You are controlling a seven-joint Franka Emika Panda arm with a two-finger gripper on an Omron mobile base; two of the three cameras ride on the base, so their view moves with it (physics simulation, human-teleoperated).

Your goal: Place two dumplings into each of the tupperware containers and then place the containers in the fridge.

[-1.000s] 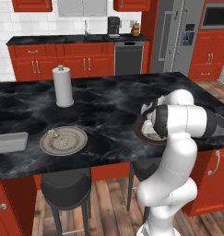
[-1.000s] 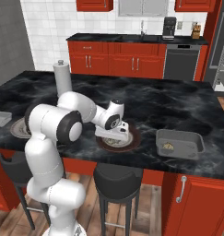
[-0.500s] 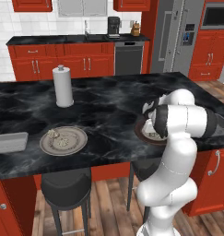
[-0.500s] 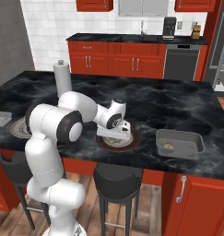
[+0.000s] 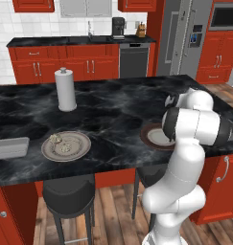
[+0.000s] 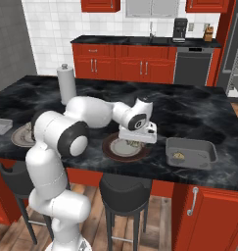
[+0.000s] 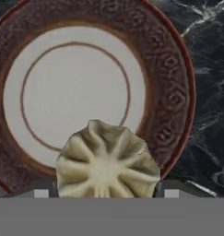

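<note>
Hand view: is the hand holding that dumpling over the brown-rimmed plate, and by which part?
Yes. The dumpling is held between the hand's fingertips, flanked at its lower sides, over the brown-rimmed plate.

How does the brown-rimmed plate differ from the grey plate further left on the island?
The round brown-rimmed plate has a dark patterned rim and white centre; the round grey plate has a lighter patterned rim. The brown-rimmed plate is empty; the grey plate holds two dumplings. Both lie flat on the black marble counter.
</note>
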